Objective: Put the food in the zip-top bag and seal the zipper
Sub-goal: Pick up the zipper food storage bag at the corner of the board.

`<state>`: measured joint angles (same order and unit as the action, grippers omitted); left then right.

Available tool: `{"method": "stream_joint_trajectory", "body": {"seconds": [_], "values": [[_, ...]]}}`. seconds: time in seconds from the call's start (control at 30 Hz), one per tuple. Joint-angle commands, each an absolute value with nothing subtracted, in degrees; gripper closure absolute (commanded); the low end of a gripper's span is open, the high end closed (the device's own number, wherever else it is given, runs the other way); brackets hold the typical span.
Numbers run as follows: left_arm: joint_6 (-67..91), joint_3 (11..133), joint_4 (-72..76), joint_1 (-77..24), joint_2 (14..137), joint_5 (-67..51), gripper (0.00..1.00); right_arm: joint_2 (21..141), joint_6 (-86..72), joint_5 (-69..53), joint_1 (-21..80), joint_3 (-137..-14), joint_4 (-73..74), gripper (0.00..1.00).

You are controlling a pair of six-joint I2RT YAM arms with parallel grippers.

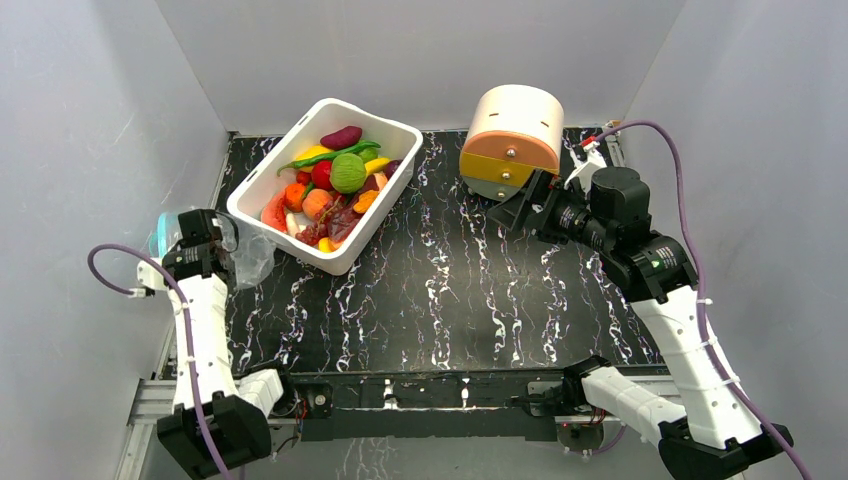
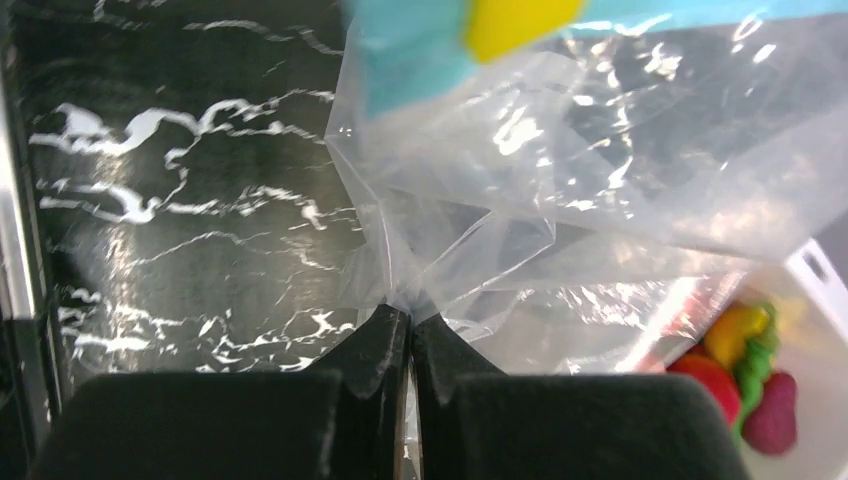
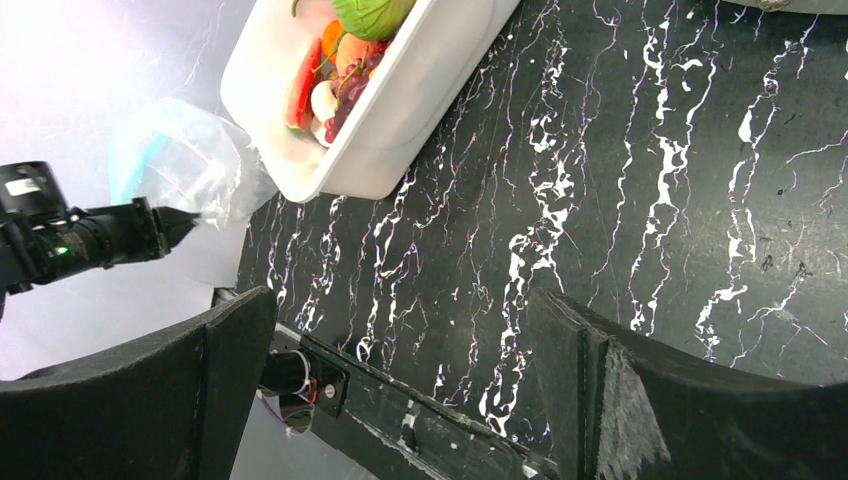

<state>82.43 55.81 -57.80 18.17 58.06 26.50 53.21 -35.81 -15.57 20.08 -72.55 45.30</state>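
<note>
The food [image 1: 335, 185], with a green cabbage [image 1: 348, 172] on top, lies piled in a white bin [image 1: 392, 190] at the back left. The clear zip-top bag [image 1: 250, 255] hangs crumpled left of the bin, lifted off the table. My left gripper [image 1: 218, 238] is shut on a bunched fold of it [image 2: 600, 180]; the fingertips [image 2: 385, 325] pinch the plastic. The teal zipper [image 2: 410, 50] runs along the top, with a yellow piece [image 2: 510, 18] on it. My right gripper [image 1: 510, 215] is open and empty, raised over the table's right half [image 3: 400, 340].
A tan and orange cylinder [image 1: 512, 135] lies on its side at the back, right beside my right gripper. The black marbled table [image 1: 450, 290] is walled by grey panels. The bin [image 3: 400, 110] and bag [image 3: 190, 170] show in the right wrist view.
</note>
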Motion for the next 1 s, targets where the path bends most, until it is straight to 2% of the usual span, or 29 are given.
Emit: {"method": "stream_joint_trajectory", "body": {"seconds": [0.0,0.33,0.57,0.97], "values": [[65.28,60.04,-48.77,18.02,54.69,25.01,1.00,52.10,-34.59,-15.34,19.78,-73.48,44.12,0.04],[44.08,63.11,-32.95,11.96,55.64,5.27,1.00,52.90,-32.58,-12.55,19.78,-73.31,45.59,0.05],[35.36,59.51,-21.62,5.22,56.94,-13.23,1.00,52.91,-31.07,-10.00,19.78,-73.06,44.64,0.06],[20.90,54.25,-3.80,-13.56,56.44,-24.52,1.00,53.27,-31.54,-9.98,19.77,-72.87,42.75,0.08]]}}
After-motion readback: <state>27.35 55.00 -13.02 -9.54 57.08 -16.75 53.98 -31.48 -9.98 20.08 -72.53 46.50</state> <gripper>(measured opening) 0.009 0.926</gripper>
